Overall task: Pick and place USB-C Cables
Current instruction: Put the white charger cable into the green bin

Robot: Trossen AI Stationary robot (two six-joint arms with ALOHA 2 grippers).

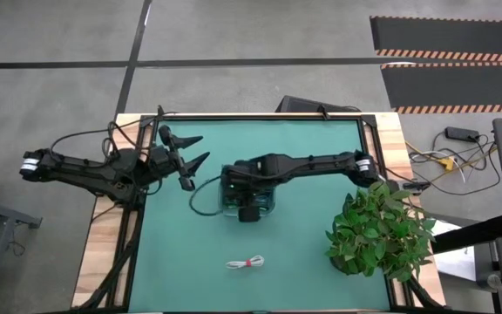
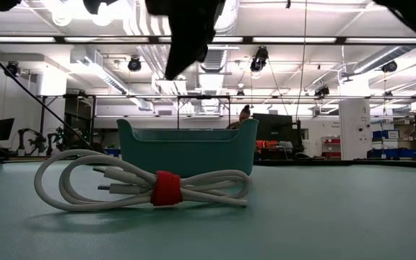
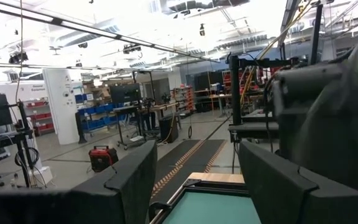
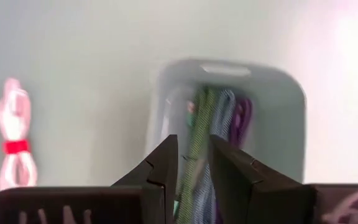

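Hovering over the tray [image 1: 249, 199], the right gripper [image 4: 192, 163] is being held with its fingers narrowly apart above the green, teal and purple cables [image 4: 216, 124] lying inside. The white cable with a red tie [image 1: 246, 262] is lying on the table [image 1: 321, 270], well apart from the tray. The left gripper [image 1: 195, 150] is being held half open near the table's left edge.

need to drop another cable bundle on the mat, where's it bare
Bare mat lies left of the white cable with red tie and between it and the plant. It is crowded around the tray, under the right gripper, with the left gripper close by.
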